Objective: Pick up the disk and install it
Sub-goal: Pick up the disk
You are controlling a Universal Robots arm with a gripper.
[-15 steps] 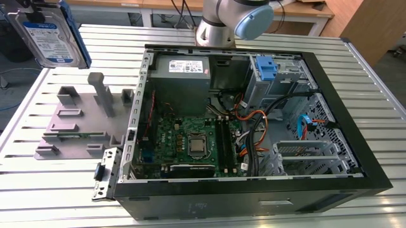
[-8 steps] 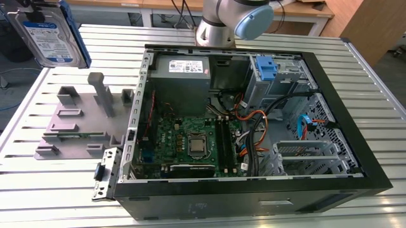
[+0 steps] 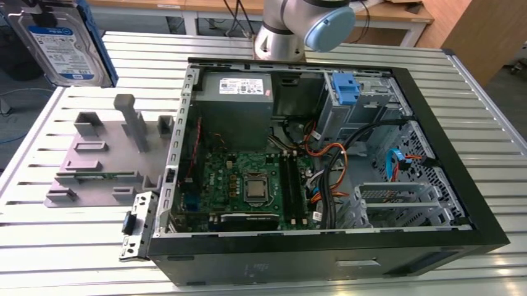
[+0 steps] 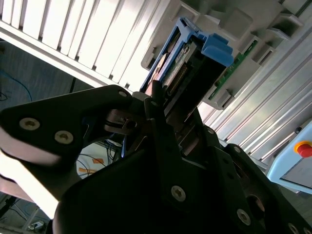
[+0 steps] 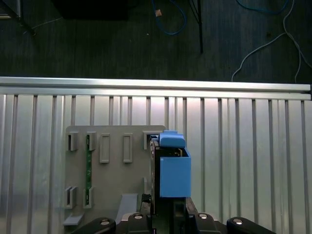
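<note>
Exterior view: flat silver rectangular disk [image 3: 64,43] with a white-and-blue label and blue plastic carrier. It hangs at the exterior view's upper left, well apart from the open black metal computer case [image 3: 329,246].

Second wrist view: black gripper [image 4: 163,105] clamped on the disk [image 4: 187,58], which juts out past the fingers.

First wrist view: disk [image 5: 174,170] edge-on, projecting from the gripper [image 5: 168,214], over the grey slotted plastic fixture [image 5: 109,180].
</note>
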